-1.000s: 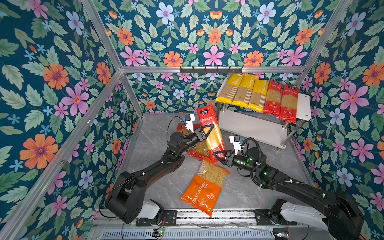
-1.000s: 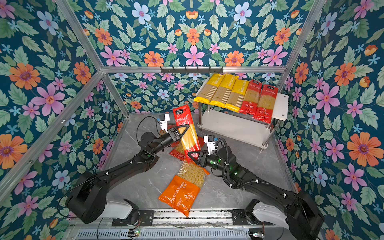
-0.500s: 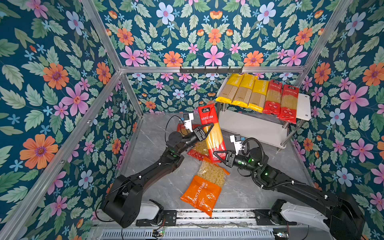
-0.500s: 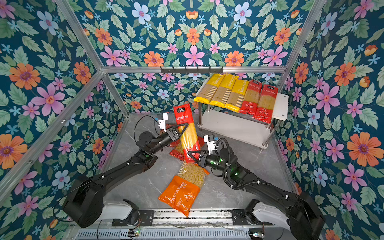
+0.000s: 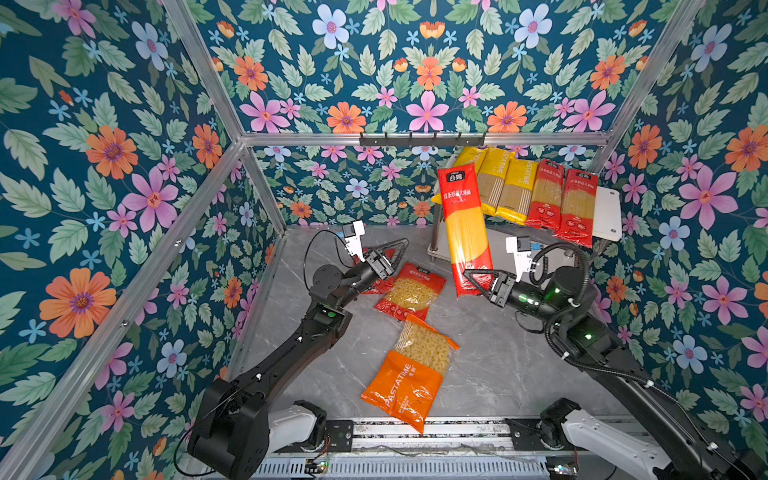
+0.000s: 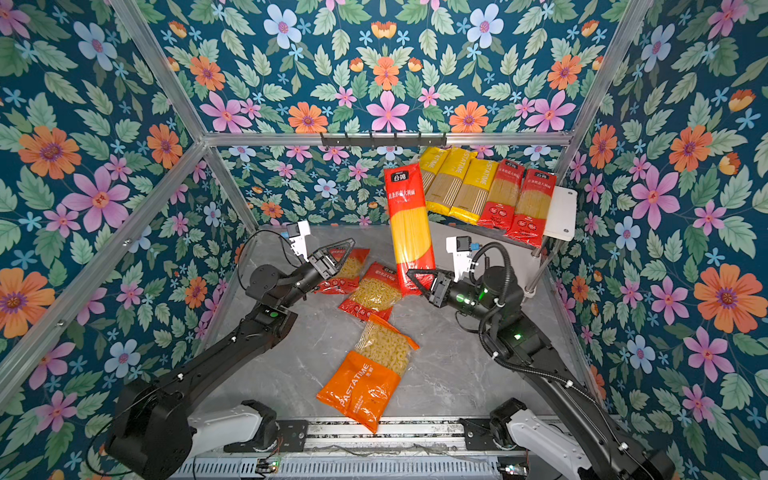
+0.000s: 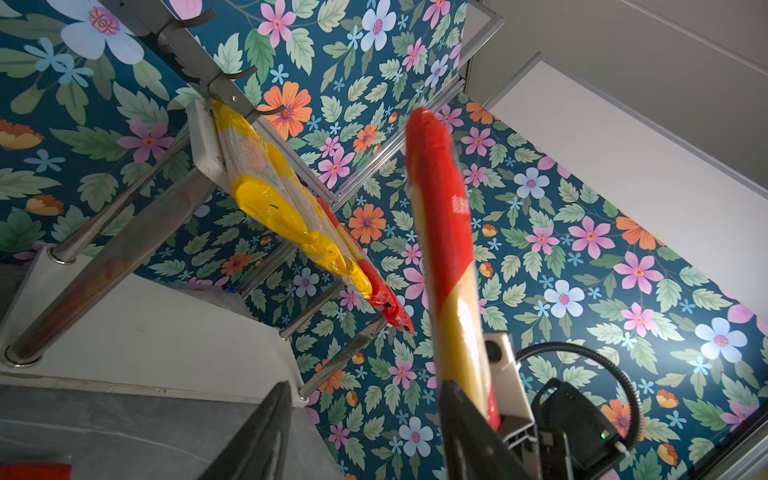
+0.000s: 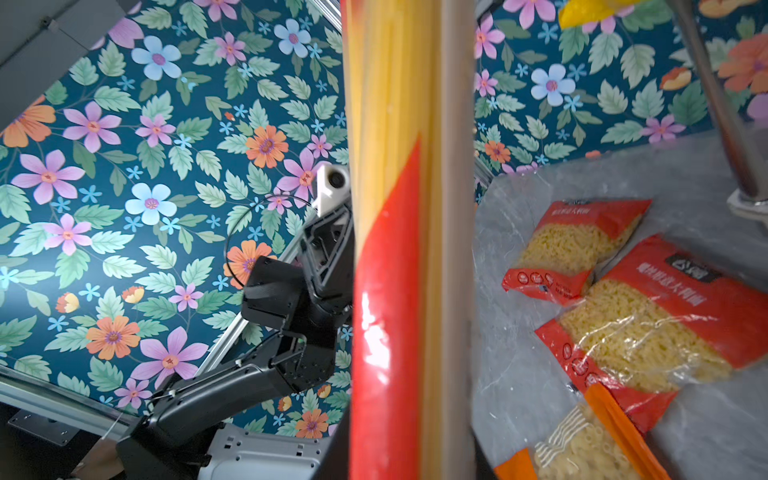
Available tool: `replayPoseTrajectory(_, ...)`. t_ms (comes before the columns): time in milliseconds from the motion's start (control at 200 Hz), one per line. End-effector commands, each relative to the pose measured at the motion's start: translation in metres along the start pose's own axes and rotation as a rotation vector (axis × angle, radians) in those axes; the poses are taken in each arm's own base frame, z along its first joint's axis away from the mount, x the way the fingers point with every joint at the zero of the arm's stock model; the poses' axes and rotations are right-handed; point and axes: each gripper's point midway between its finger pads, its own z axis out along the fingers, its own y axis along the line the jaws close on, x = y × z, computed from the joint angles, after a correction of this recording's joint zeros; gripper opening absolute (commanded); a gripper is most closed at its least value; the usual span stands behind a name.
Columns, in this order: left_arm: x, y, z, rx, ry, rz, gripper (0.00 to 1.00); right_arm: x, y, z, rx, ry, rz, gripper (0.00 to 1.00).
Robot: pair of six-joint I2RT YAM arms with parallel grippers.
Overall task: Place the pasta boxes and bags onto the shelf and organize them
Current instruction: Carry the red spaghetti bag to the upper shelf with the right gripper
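Observation:
My right gripper [image 5: 478, 284] [image 8: 395, 457] is shut on the lower end of a long red spaghetti pack [image 5: 465, 224] [image 6: 409, 224], which stands nearly upright in front of the shelf [image 5: 606, 208]. The left gripper [image 5: 390, 253] [image 7: 365, 399] is open and empty, left of that pack and above two short red macaroni packs [image 5: 411, 291] [image 6: 347, 270] lying on the floor. Three yellow spaghetti packs [image 5: 498, 183] and two red ones [image 5: 561, 199] lie side by side on the shelf's top board. An orange macaroni bag [image 5: 411, 382] lies near the front.
A black hook rail [image 5: 422, 139] runs along the back wall above the shelf. Chrome posts [image 7: 104, 266] hold the boards, and the lower board [image 7: 145, 324] shows bare. Floral walls close in on three sides. Both arm bases sit on the front rail [image 5: 415, 436].
The left gripper opened, let go of the red spaghetti pack and drew back left. The right gripper shut on its lower end and carried it right, more upright, toward the shelf.

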Motion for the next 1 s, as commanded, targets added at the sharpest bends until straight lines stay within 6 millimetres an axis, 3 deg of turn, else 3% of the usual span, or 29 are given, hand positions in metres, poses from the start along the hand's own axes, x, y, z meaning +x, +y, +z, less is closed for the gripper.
replayPoseTrajectory(0,0.004,0.006,-0.003,-0.011,0.012,0.011,0.59,-0.028,0.013,-0.025,0.031,-0.018,-0.109,0.0)
replayPoseTrajectory(165,0.012,0.015,-0.005,-0.014,0.019,-0.02,0.59,-0.091,-0.001,-0.077,0.156,-0.148,-0.037,0.0)
replayPoseTrajectory(335,0.018,0.023,-0.005,-0.027,0.034,-0.037,0.59,-0.136,-0.027,-0.123,0.233,-0.267,0.076,0.0)
replayPoseTrajectory(670,0.028,0.035,-0.002,-0.03,0.059,-0.073,0.59,-0.166,-0.081,-0.163,0.489,-0.376,0.161,0.0)
replayPoseTrajectory(830,0.025,0.036,0.007,-0.022,0.067,-0.092,0.59,-0.182,-0.09,-0.183,0.578,-0.427,0.174,0.0)
replayPoseTrajectory(995,0.026,0.041,0.024,-0.019,0.104,-0.12,0.58,-0.186,-0.102,-0.198,0.679,-0.417,0.194,0.0)
